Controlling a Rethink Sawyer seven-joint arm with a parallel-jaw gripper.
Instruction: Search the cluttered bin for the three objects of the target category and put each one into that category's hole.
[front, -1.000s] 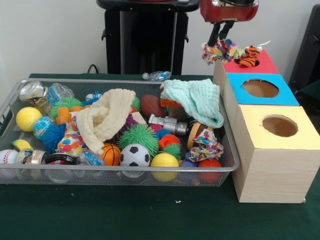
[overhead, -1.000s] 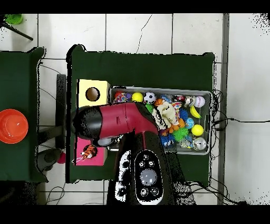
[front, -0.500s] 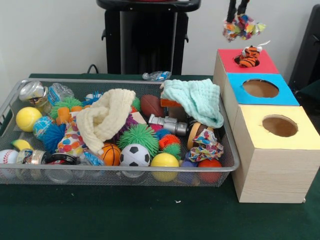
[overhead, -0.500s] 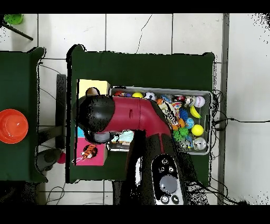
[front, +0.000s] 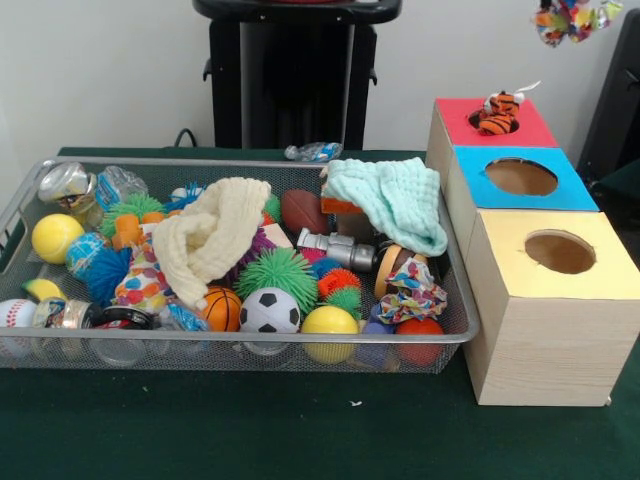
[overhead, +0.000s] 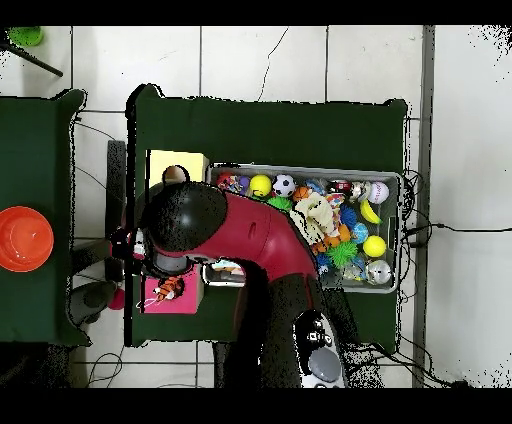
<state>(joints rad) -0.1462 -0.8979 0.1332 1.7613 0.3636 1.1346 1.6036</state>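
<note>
A multicoloured fabric scrunchie (front: 570, 18) hangs in the air at the top right of the front view, above and right of the red box (front: 532, 133). It is held from above; my gripper's fingers are cut off by the picture's top edge. A tiger plush (front: 496, 112) sits half in the red box's hole, and the overhead view shows the tiger plush (overhead: 166, 290) too. There my red arm (overhead: 235, 225) covers the boxes and hides the gripper. A second multicoloured scrunchie (front: 413, 293) lies in the wire bin (front: 250, 163).
The bin holds several balls, spiky toys, a cream cloth (front: 215, 235) and a mint cloth (front: 400, 200). Beside it stand the blue box (front: 578, 196) and the yellow box (front: 612, 272), each with an open round hole. An orange bowl (overhead: 24, 238) rests on the side table.
The scrunchie has risen from just beside the red box and moved right, up to the picture's top edge. The gripper has left the front view. The tiger plush stayed in the red hole.
</note>
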